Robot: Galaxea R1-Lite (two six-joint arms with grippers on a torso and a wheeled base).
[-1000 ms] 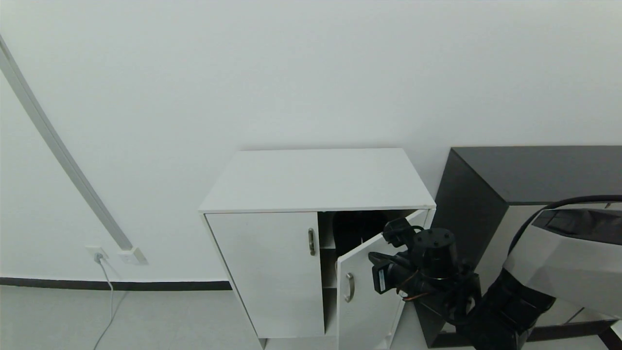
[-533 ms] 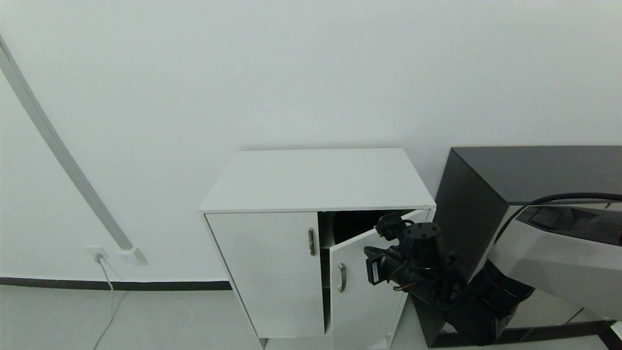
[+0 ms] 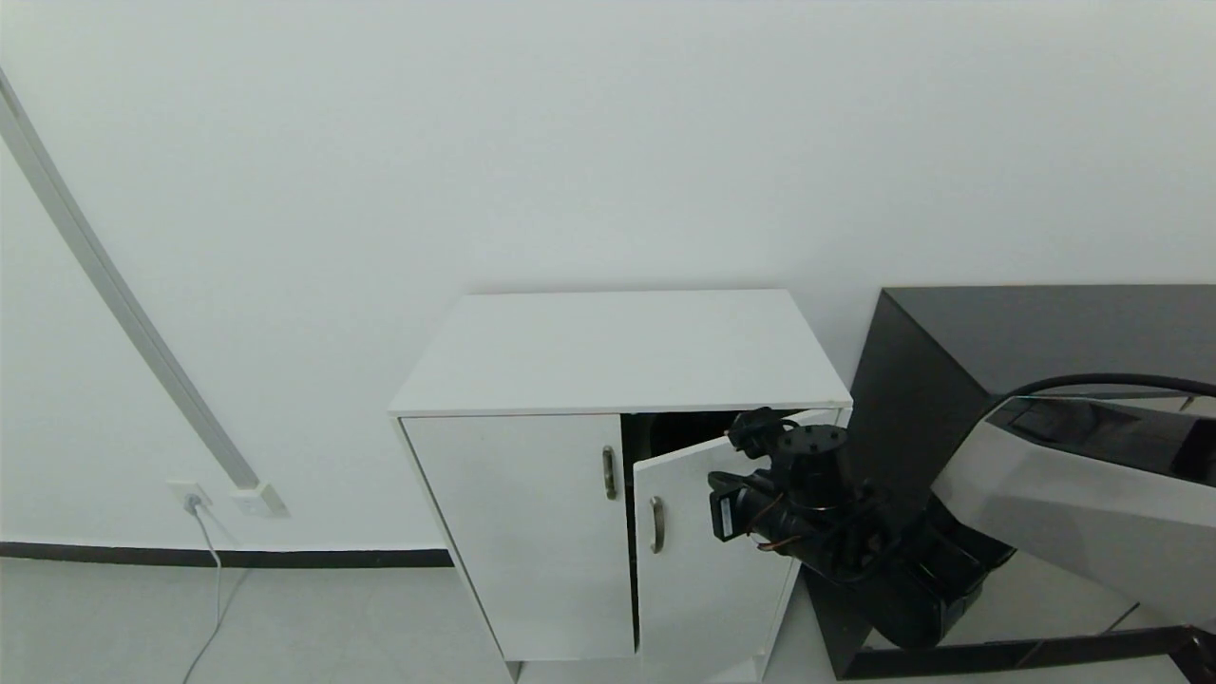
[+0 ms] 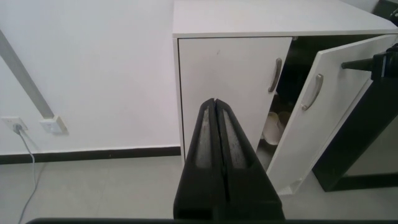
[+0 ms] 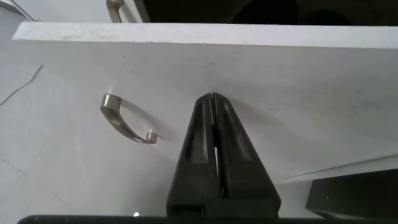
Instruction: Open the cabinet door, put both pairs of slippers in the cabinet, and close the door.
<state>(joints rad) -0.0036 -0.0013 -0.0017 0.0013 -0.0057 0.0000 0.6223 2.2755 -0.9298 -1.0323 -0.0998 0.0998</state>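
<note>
Right cabinet door (image 3: 693,608): ajar by a narrow angle, hinged at the cabinet's (image 3: 617,351) right edge, with a dark gap along its free edge beside the left door (image 3: 518,532), which is fully closed. Judged to be the closing step. A pale slipper (image 4: 272,127) lies on a lower shelf inside; the second pair cannot be confirmed in the dark interior.

Right gripper (image 5: 214,97): its tip sits against the door's outer face, beside the handle (image 5: 127,123) and not on it, which suits a push rather than a pull. Fingers pressed together, nothing between them.

Left gripper (image 4: 214,102): held well back from the cabinet, apart from both doors and clear of the swing. Fingers together, holding nothing.
</note>
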